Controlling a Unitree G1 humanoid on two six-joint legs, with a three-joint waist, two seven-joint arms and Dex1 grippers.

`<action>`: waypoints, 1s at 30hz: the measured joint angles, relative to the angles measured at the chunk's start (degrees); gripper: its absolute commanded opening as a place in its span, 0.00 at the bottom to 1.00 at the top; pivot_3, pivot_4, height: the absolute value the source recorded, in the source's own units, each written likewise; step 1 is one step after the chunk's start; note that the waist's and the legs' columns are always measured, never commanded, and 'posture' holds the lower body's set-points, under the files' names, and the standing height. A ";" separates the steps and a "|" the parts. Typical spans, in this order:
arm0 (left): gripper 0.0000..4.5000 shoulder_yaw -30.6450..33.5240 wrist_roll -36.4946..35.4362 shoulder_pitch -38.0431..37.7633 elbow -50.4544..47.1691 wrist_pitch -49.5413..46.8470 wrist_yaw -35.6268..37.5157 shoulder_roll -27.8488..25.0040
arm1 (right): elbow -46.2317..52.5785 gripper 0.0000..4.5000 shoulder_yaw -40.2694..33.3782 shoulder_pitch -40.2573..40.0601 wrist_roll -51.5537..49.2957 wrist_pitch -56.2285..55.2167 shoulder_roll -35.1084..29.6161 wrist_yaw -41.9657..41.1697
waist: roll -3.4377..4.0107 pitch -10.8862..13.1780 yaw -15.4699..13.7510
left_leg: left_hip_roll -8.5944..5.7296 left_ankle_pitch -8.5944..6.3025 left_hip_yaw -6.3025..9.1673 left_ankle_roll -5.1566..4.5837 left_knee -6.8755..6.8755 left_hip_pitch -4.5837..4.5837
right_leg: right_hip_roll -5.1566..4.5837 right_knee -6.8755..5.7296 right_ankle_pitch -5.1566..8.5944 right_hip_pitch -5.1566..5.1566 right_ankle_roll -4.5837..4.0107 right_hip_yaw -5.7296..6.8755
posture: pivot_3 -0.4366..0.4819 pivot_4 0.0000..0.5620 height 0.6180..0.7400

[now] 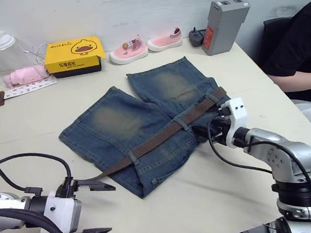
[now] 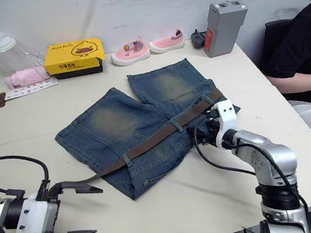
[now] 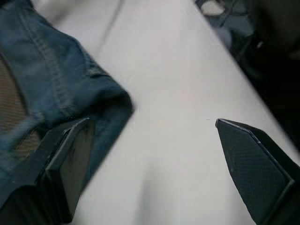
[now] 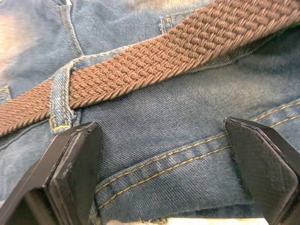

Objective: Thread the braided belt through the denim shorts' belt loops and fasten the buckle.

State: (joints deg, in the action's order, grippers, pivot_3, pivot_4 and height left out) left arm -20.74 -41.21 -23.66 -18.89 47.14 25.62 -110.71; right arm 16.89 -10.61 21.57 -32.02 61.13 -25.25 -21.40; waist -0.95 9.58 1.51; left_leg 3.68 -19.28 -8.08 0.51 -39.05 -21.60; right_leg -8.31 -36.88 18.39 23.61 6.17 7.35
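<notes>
The braided belt (image 1: 168, 133) lies diagonally along the waistband of the denim shorts (image 1: 145, 123), running from about 8 o'clock to 2 o'clock across the table (image 1: 170, 214). It passes under at least two belt loops (image 4: 63, 101), one seen up close in the right wrist view. The shorts lie flat near the table's middle, legs pointing toward 12 o'clock. The right gripper (image 4: 164, 173) hovers just over the waistband at the belt's 3 o'clock end, fingers spread wide and holding nothing. The left gripper (image 1: 95, 208) sits at 7 o'clock beside the shorts' corner, also wide open and empty. Along the far edge stand a yellow duck box (image 1: 74, 55), pink shoes (image 1: 145, 46) and a grey battery pack (image 1: 222, 24).
</notes>
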 measured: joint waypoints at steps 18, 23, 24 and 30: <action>1.00 -6.82 23.30 31.00 2.58 -38.51 14.75 57.58 | -12.95 0.99 10.90 -4.06 20.51 -42.66 -26.08 -27.01 | 0.32 0.61 -1.43 | 0.03 -0.07 -0.40 -0.04 -0.15 0.09 | 0.10 0.37 -0.19 0.05 0.30 -0.48 | 0.48 0.27 0.70; 0.72 -7.49 31.75 33.88 6.55 -38.04 17.20 63.79 | -14.88 1.00 11.96 -3.47 23.18 -46.22 -26.04 -28.15 | 0.33 0.60 -1.49 | -0.01 -0.06 -0.39 -0.06 -0.18 0.12 | -0.02 0.34 -0.20 0.03 0.29 -0.48 | 0.48 0.27 0.70; 0.62 -7.28 32.82 33.90 6.61 -37.44 17.19 63.83 | -14.89 1.00 12.13 -3.47 23.37 -46.38 -26.03 -28.23 | 0.33 0.60 -1.50 | 0.00 -0.06 -0.38 -0.07 -0.20 0.12 | -0.02 0.33 -0.21 0.03 0.28 -0.46 | 0.48 0.27 0.70; 0.25 -0.57 37.12 31.88 9.91 -30.50 17.06 57.33 | -14.90 1.00 12.39 -3.37 24.91 -48.54 -26.03 -28.91 | 0.33 0.59 -0.88 | 0.18 0.09 -0.30 0.03 -0.18 0.45 | -0.06 0.02 -0.32 0.00 -0.09 -0.44 | 0.48 0.27 0.70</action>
State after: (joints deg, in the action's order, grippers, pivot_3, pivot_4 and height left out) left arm -21.31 -4.09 8.22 -8.98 16.64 42.69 -53.38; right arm 1.99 1.78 18.20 -7.12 12.59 -51.28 -50.32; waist -0.62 10.18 0.64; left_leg 3.85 -19.19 -8.38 0.54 -39.23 -21.15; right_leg -8.37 -36.85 18.07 23.61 6.07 6.91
